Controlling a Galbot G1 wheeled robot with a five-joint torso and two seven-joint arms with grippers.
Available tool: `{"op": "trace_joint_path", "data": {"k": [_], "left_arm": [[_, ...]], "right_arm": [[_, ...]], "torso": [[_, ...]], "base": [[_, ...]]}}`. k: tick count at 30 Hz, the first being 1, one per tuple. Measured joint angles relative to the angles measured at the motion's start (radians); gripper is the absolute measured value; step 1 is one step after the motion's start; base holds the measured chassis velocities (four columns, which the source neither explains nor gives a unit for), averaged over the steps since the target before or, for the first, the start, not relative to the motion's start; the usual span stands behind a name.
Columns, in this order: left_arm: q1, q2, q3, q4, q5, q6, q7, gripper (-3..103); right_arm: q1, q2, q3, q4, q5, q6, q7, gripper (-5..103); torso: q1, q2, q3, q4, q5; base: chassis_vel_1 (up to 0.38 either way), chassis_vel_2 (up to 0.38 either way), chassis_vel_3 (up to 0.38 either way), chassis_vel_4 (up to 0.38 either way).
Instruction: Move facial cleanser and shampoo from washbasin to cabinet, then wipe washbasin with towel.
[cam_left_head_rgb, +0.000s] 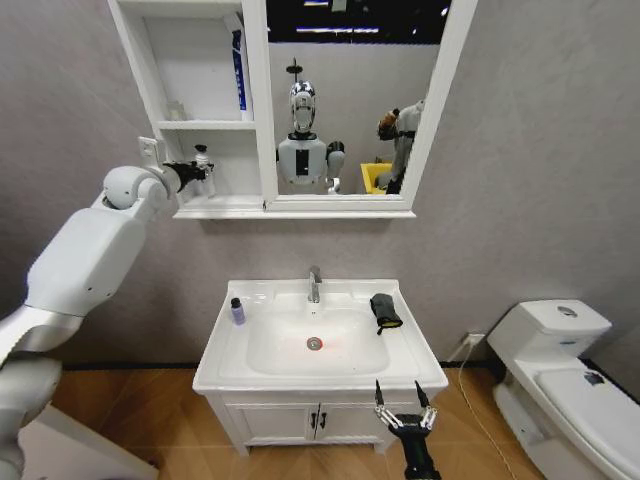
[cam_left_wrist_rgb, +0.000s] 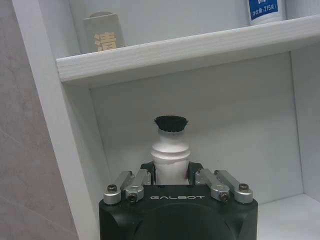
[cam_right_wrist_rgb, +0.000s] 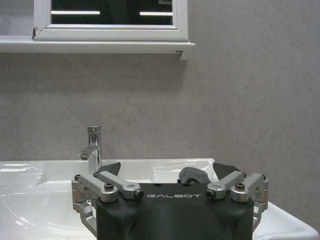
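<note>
White plastic bottle with a black ribbed cap (cam_left_wrist_rgb: 171, 145) sits clamped in my left gripper (cam_left_wrist_rgb: 172, 176), pads snug on its neck, inside the bottom compartment of the tall white three-shelf cabinet (cam_left_head_rgb: 160, 95). I can't tell whether its base touches the shelf yet. I judge this is the first of the two products, either cleanser or shampoo; the label isn't readable. Above the left gripper, on the middle shelf, stand a grey-beige box (cam_left_wrist_rgb: 103, 31) and a blue-labelled white tube (cam_left_wrist_rgb: 266, 11).

Still to do: small dark-capped purple bottle (cam_left_head_rgb: 237, 311) is still on the rim of the glossy white ceramic washbasin (cam_left_head_rgb: 420, 355), far below the left gripper. Wiping not started: dark crumpled cloth towel (cam_left_head_rgb: 385, 310) lies on the rim just ahead of my right gripper (cam_left_head_rgb: 404, 404), which hangs spread wide at the basin's front edge. Chrome tap (cam_right_wrist_rgb: 92, 148) ahead of it, off to one side.
</note>
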Motion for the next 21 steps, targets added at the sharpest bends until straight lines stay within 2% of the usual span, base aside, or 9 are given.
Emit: {"op": "trace_joint_path", "data": {"k": [10,11,13,14,15,17,19,20,21], "left_arm": [[0.015,0.022,-0.004,-0.020,-0.007,0.033,-0.001,33],[0.020,0.020,-0.009,-0.018,-0.013,0.033,-0.006,30],[0.026,0.014,-0.015,-0.015,-0.024,0.033,-0.014,34],[0.030,0.009,-0.018,-0.013,-0.032,0.033,-0.020,39],[0.036,0.000,-0.027,-0.010,-0.046,0.033,-0.036,49],[0.038,-0.003,-0.030,-0.009,-0.050,0.033,-0.041,49],[0.050,-0.005,-0.042,-0.012,-0.053,0.030,-0.052,60],[0.050,-0.005,-0.042,-0.012,-0.053,0.030,-0.052,60],[0.058,0.001,-0.046,-0.020,-0.049,0.027,-0.052,66]], "right_arm": [[-0.003,0.001,0.001,0.002,-0.003,0.000,0.003,100],[-0.004,0.002,0.000,0.002,-0.004,0.001,0.003,100],[-0.005,0.003,0.000,0.002,-0.005,0.002,0.003,100],[-0.006,0.004,-0.001,0.002,-0.006,0.003,0.003,100],[-0.007,0.005,-0.001,0.002,-0.007,0.004,0.004,100],[-0.008,0.006,-0.001,0.002,-0.008,0.004,0.004,100],[-0.010,0.009,-0.002,0.002,-0.010,0.006,0.004,100],[-0.010,0.009,-0.002,0.002,-0.010,0.006,0.004,100],[-0.011,0.009,-0.003,0.001,-0.012,0.007,0.005,100]], "torso": [[0.000,0.000,0.000,0.0001,0.0000],[0.000,0.000,0.000,0.0001,0.0002],[0.000,0.000,0.000,0.0001,0.0003],[0.000,0.000,0.000,0.0002,0.0000],[0.000,0.000,0.000,0.0000,-0.0002],[0.000,0.000,0.000,0.0000,0.0000],[0.000,0.000,0.000,-0.0002,0.0001],[0.000,0.000,0.000,-0.0002,0.0001],[0.000,0.000,0.000,-0.0002,0.0001]], "base": [[0.000,0.000,0.000,0.000],[0.000,0.000,0.000,0.000],[0.000,0.000,0.000,0.000],[0.000,0.000,0.000,0.000],[0.000,0.000,0.000,0.000],[0.000,0.000,0.000,0.000],[0.000,0.000,0.000,0.000],[0.000,0.000,0.000,0.000],[0.000,0.000,0.000,0.000]]}}
